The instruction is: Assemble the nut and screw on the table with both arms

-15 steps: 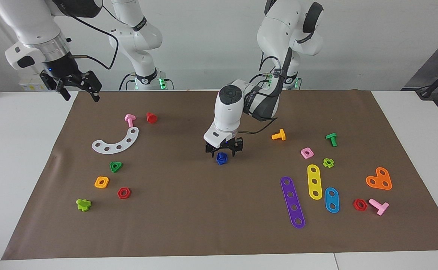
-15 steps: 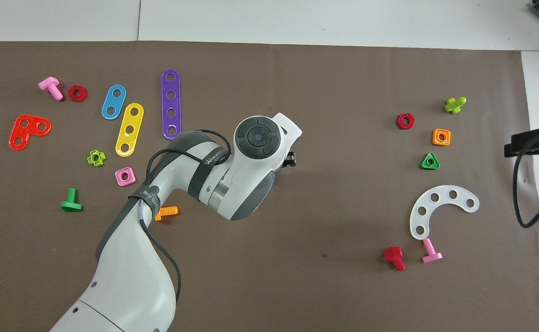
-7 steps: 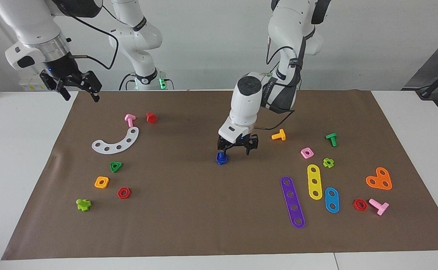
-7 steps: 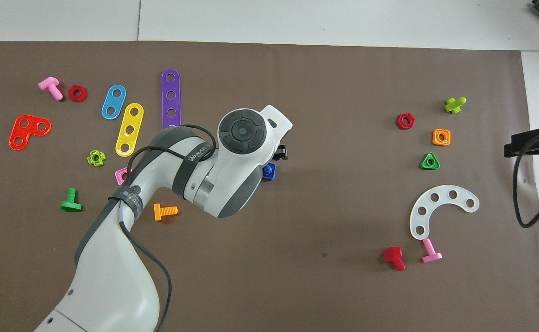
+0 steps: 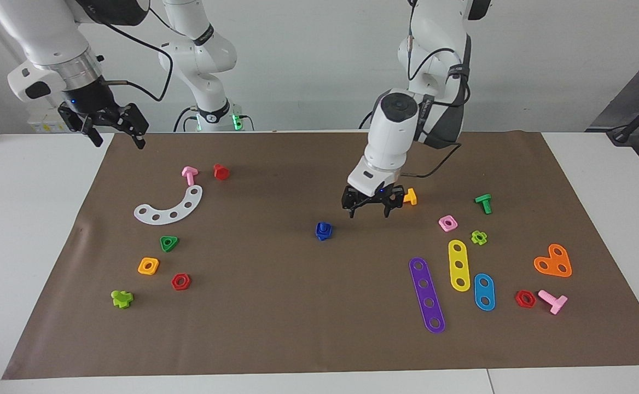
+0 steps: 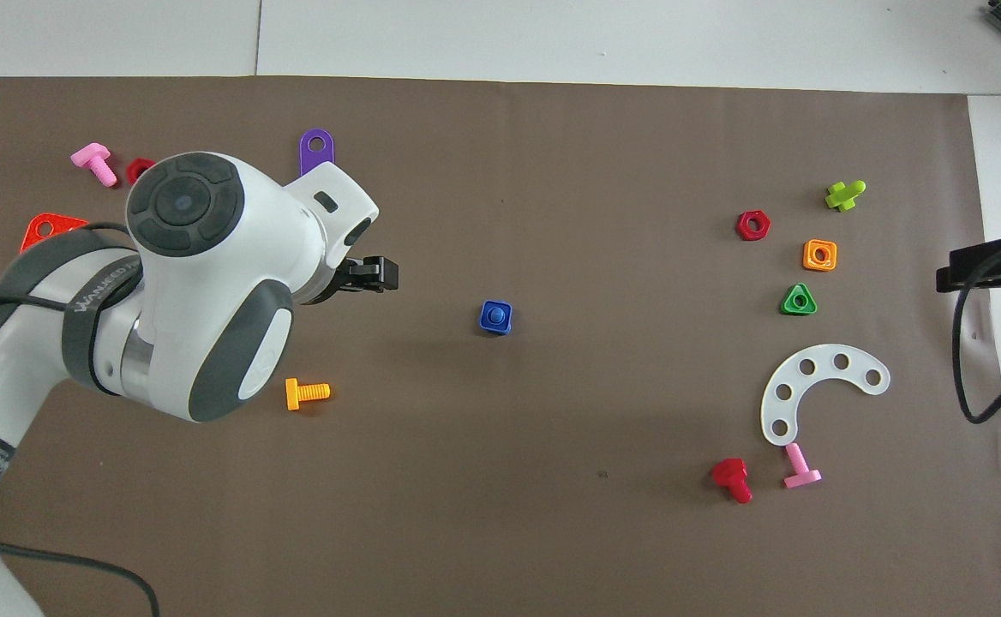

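**A:** What is changing at the centre of the bench (image 5: 35,219)?

**B:** I am drawing my left gripper (image 5: 368,206) up and away toward my own end; a second ago it was standing directly over the blue assembly, and it is now hanging empty, fingers apart, above bare mat near the orange bolt (image 5: 408,196). The nut (image 5: 323,233) is sitting mid-mat with the screw (image 5: 324,226) standing in its hole, touching nothing else.

**A:** Meaning for the task?

**B:** I am judging the joining done and the piece released. My right gripper (image 5: 112,127) is waiting, fingers spread, over the mat's side edge.

**A:** And the setting?

**B:** A brown mat (image 6: 552,531) is covering the white bench, scattered with coloured nuts, bolts and perforated strips; a plain pale wall is standing at the arms' end.
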`<state>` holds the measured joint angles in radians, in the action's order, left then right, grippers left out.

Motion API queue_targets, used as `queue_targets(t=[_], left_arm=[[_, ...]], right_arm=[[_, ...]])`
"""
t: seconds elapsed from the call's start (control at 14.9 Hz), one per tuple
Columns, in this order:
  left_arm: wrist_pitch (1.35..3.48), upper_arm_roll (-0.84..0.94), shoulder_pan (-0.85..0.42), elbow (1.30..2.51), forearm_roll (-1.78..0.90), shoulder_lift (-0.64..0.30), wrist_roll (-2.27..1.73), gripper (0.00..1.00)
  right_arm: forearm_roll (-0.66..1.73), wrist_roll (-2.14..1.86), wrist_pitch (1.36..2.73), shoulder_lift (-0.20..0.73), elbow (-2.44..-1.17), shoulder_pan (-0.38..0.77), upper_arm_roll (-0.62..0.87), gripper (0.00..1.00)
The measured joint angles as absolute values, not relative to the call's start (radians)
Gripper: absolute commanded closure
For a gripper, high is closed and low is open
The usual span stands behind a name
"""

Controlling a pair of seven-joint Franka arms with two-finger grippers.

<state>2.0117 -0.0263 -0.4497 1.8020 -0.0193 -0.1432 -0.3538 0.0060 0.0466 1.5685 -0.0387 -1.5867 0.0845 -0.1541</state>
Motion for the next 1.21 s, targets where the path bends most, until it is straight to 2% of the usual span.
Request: queue_targets(t=[0.74,1.21], left_arm=[[1.845,-0.03,-0.177,1.782,-0.019,0.029,-0.163,0.0],[1.586,-0.03,-0.05,1.553,-0.019,0.001,0.027,0.0]], right_arm=[[0.006,0.047,1.569,-0.039,-1.587,0.085,-0.154,0.0],[0.006,0.047,1.569,-0.039,-1.587,0.085,-0.154,0.0]])
